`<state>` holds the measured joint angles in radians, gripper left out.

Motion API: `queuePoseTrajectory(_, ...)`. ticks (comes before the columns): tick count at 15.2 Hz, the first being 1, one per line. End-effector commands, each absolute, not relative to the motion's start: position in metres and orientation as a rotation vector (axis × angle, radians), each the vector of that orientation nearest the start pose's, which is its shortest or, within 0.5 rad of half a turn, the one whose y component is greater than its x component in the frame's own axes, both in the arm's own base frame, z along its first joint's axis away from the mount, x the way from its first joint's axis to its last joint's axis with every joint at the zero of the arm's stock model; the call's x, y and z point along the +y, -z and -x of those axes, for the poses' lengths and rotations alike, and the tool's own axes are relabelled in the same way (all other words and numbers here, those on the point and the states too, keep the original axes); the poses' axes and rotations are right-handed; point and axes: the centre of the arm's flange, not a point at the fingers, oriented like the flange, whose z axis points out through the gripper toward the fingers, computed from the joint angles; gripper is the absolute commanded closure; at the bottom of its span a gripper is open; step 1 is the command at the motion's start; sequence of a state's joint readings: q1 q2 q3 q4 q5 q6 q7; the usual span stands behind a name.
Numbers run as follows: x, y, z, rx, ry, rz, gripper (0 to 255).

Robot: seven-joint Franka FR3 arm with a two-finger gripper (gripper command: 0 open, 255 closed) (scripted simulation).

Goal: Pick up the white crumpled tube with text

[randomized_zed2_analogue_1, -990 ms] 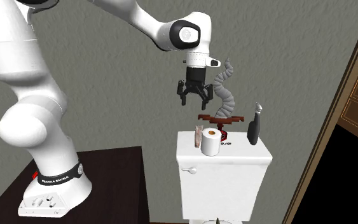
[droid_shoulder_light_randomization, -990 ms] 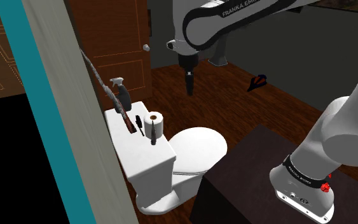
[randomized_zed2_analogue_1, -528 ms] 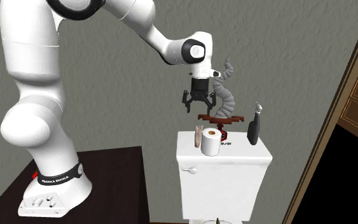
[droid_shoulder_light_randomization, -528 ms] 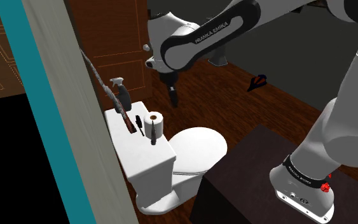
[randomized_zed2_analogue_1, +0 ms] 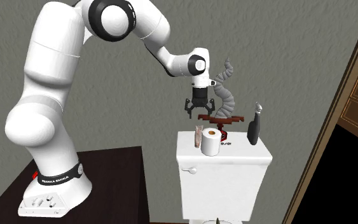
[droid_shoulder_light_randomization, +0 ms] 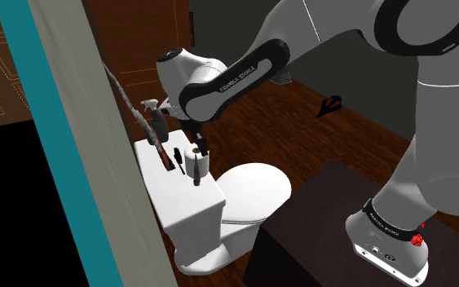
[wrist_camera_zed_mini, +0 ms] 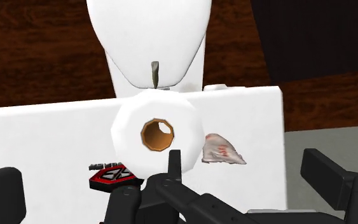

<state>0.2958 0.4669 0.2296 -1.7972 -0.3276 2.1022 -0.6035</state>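
White crumpled tube (wrist_camera_zed_mini: 222,149) with red print: sits on the lid of the toilet tank (wrist_camera_zed_mini: 37,137), under the claw (randomized_zed2_analogue_1: 195,114) and untouched by it, tight against a toilet paper roll (wrist_camera_zed_mini: 158,135). Seen along the claw, falls between the lines of the two fingers, nearer one than the other. Cannot tell whether lying flat or propped on end.

Across the second exterior view, left to right:
- Dark stand (randomized_zed2_analogue_1: 114,184) under the white arm, well off to the claw's side and far below it.
- The claw itself, above the lid, fingers spread wide, nothing between them.
- Almost straight beneath it, the tube.
- Just past the tube, the roll, standing on end.
- Behind the roll, a red and black piece (randomized_zed2_analogue_1: 224,136).
- Level with the claw's fingertips and close beside them, a brown stepped piece (randomized_zed2_analogue_1: 220,119).
- Above that, a grey coiled shape (randomized_zed2_analogue_1: 225,89).
- Farthest from the claw, at the lid's other end, a black spray bottle (randomized_zed2_analogue_1: 254,127).
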Motion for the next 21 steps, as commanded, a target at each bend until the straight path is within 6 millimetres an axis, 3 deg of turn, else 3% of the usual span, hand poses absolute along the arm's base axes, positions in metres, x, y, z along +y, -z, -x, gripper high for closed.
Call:
queuePoseTrajectory(1, 0.311, -0.266, -0.567, -2.063, -0.250, 2.575, 0)
queuePoseTrajectory(10, 0.311, -0.226, -0.567, -2.063, -0.250, 2.575, 0)
queuePoseTrajectory(11, 0.311, -0.226, -0.567, -2.063, -0.250, 2.575, 255)
queuePoseTrajectory(21, 0.311, -0.231, -0.567, -2.063, -0.250, 2.575, 255)
